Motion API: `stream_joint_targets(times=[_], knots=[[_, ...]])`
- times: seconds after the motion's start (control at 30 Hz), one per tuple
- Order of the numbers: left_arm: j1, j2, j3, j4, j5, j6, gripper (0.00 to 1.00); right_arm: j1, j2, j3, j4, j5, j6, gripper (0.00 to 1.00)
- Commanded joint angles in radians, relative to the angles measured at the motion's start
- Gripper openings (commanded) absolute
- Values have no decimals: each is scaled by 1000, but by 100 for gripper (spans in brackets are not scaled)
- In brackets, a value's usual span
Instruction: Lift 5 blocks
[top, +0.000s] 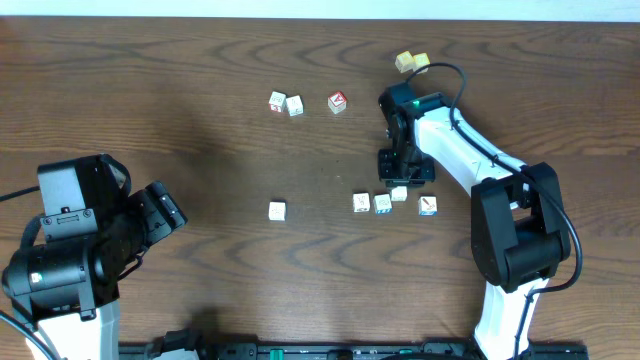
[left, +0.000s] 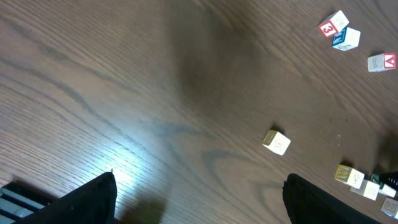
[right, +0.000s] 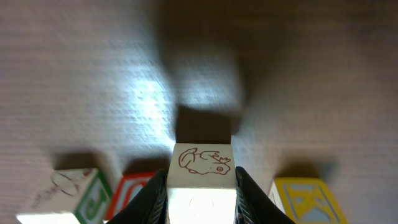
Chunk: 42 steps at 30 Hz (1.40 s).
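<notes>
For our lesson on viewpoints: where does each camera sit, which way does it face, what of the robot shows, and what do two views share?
Overhead: above the table, facing straight down; left arm, right arm show.
Left wrist: on the left gripper, looking slantwise across the table; its spread fingers show.
Right wrist: on the right gripper, low, facing the animal-print block between its fingers.
Shared: overhead and left wrist both show the lone block.

The right arm (top: 455, 140) had smooth white links joined by chunky black joints. A thin black cable (top: 464, 80) looped off it, and a small green light (top: 415, 103) glowed near the wrist. The left arm (top: 85, 250) was mostly bulky black housings above a white lower link. The left gripper (left: 199, 179) had plain matte black fingers (left: 93, 202), and the right gripper (right: 201, 176) looked the same.
</notes>
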Motion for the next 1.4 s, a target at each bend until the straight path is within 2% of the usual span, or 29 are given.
stream_joint_targets(times=[0.0,0.57,0.7,0.87,1.17,1.37], knots=[[-3,0,9,-3,-16,-9,86,-1,5,-11,-32,25,2,26],[-3,-1,9,-3,-16,-9,86,-1,5,-11,-57,27,-10,27],[-3,-1,9,-3,-16,-9,86,-1,5,-11,-62,26,-10,35],[-3,-1,9,-3,-16,-9,86,-1,5,-11,-76,18,-9,39],[-3,0,9,-3,-16,-9,86,-1,5,-6,-86,-30,10,45],[-3,0,9,-3,-16,-9,86,-2,4,31,-113,-29,9,45]])
